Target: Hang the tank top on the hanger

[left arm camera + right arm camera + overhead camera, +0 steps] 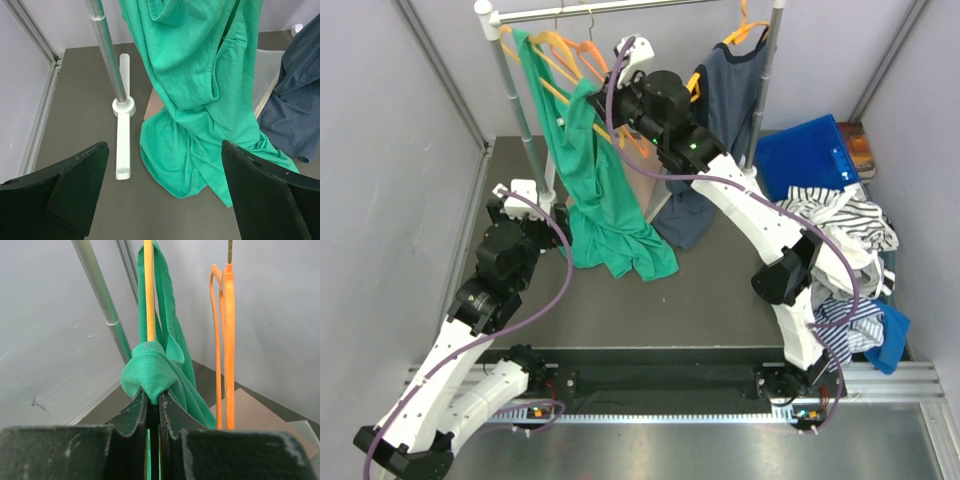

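Note:
The teal-green tank top point(600, 190) hangs from the left part of the rail, and its lower end lies crumpled on the dark table point(190, 160). In the right wrist view one strap runs over the pale yellow-orange hanger point(148, 295). My right gripper point(153, 396) is up at the rail point(618, 80), shut on a bunched fold of the tank top point(150, 370) just beside the hanger's arm. My left gripper point(165, 192) is at mid-height near the rack's left pole point(532, 200), open wide with nothing between its fingers. It faces the tank top's hem.
The rack's metal pole point(107, 55) stands on a white foot point(122, 145) just ahead of the left gripper. A vivid orange hanger point(227, 340) hangs right of the grip. A navy top point(725, 100) hangs further right. Striped clothes point(845, 235) and a blue bin point(810, 155) lie at the right.

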### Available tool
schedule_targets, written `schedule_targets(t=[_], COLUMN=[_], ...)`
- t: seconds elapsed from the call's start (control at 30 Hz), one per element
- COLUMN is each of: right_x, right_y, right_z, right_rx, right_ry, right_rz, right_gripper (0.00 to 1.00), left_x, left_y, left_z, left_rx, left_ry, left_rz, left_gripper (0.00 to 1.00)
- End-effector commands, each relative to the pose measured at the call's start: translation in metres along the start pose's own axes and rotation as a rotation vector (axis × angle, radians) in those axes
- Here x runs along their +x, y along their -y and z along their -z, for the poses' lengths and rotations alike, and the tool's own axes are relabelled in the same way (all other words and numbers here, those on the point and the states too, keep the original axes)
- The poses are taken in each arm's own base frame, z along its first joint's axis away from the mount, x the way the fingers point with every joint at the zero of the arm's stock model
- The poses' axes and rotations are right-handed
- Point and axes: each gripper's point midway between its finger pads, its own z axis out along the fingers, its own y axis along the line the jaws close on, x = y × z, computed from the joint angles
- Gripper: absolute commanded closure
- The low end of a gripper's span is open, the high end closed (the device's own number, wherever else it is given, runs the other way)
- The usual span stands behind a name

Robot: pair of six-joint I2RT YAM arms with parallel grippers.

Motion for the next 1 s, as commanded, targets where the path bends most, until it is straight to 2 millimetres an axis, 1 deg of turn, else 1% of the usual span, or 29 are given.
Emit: schedule_targets(t=[0.0,0.03,0.1,0.13,0.17,0.2,0.33,0.4,0.43,0.47,0.5,0.53,0.57,0.6,0.63,0.7,0.73,0.77,0.8,0.83,0.87,0.9,0.93,0.97], right_x=[-0.059,-0.048,-0.051,-0.043,-0.041,-0.041,-0.033,-0.033,-0.029,-0.029,-0.033,-0.03,-0.03,-0.036,-0.036,-0.046,-0.045,-0.056,-0.059,-0.058,-0.068,-0.07,-0.068,-0.078], right_y=[-0.007,-0.005,-0.007,-0.005,-0.007,-0.007,-0.01,-0.014,-0.015,-0.017,-0.021,-0.021,-0.025,-0.027,-0.028,-0.032,-0.035,-0.037,-0.038,-0.039,-0.044,-0.044,-0.046,-0.046], right_z=[0.013,0.011,0.017,0.016,0.017,0.019,0.021,0.023,0.023,0.024,0.028,0.028,0.03,0.034,0.036,0.044,0.047,0.054,0.057,0.06,0.067,0.071,0.073,0.082], right_rx=[-0.028,-0.024,-0.027,-0.022,-0.024,-0.024,-0.026,-0.031,-0.034,-0.037,-0.042,-0.04,-0.045,-0.047,-0.047,-0.046,-0.05,-0.052,-0.054,-0.055,-0.062,-0.054,-0.052,-0.043], right_ry=[0.152,0.128,0.129,0.114,0.108,0.105,0.078,0.078,0.07,0.07,0.076,0.071,0.07,0.082,0.081,0.093,0.089,0.107,0.112,0.109,0.126,0.129,0.124,0.142], right_rz=[-0.025,-0.028,-0.028,-0.027,-0.029,-0.026,-0.02,-0.02,-0.016,-0.015,-0.013,-0.01,-0.005,-0.002,0.002,0.001,0.002,0.005,0.009,0.016,0.021,0.026,0.039,0.046], right_gripper=[1.0,1.0,1.0,1.0,1.0,1.0,1.0,1.0,1.0,1.0,1.0,0.95,0.89,0.83,0.67,0.54,0.41,0.35,0.27,0.13,0.06,0.0,0.0,0.0], left_x=[-0.014,-0.014,-0.015,-0.015,-0.015,-0.015,-0.015,-0.016,-0.014,-0.014,-0.014,-0.014,-0.014,-0.014,-0.015,-0.015,-0.016,-0.016,-0.016,-0.015,-0.016,-0.016,-0.015,-0.016], left_y=[0.0,0.0,-0.001,-0.001,-0.001,-0.001,0.0,-0.001,-0.001,0.0,-0.001,-0.001,-0.001,-0.001,-0.002,-0.002,-0.003,-0.004,-0.004,-0.004,-0.005,-0.005,-0.005,-0.006], left_z=[-0.001,-0.001,0.0,0.0,0.001,0.001,0.001,0.001,0.001,0.001,0.001,0.001,0.001,0.001,0.001,0.001,0.002,0.002,0.002,0.002,0.002,0.002,0.002,0.002], left_rx=[0.002,0.002,0.002,0.002,0.003,0.003,0.007,0.004,0.004,0.004,0.003,0.001,0.001,0.0,-0.003,-0.005,-0.008,-0.011,-0.011,-0.012,-0.015,-0.017,-0.018,-0.02], left_ry=[0.057,0.057,0.061,0.061,0.064,0.062,0.064,0.067,0.062,0.062,0.061,0.062,0.062,0.062,0.065,0.067,0.071,0.071,0.073,0.071,0.073,0.073,0.073,0.074], left_rz=[0.009,0.011,0.014,0.014,0.015,0.016,0.018,0.019,0.016,0.016,0.016,0.016,0.018,0.018,0.021,0.021,0.023,0.023,0.025,0.023,0.026,0.024,0.026,0.026], left_gripper=[0.01,0.01,0.01,0.01,0.01,0.01,0.01,0.01,0.01,0.01,0.01,0.01,0.01,0.01,0.01,0.01,0.01,0.01,0.01,0.01,0.01,0.01,0.01,0.01])
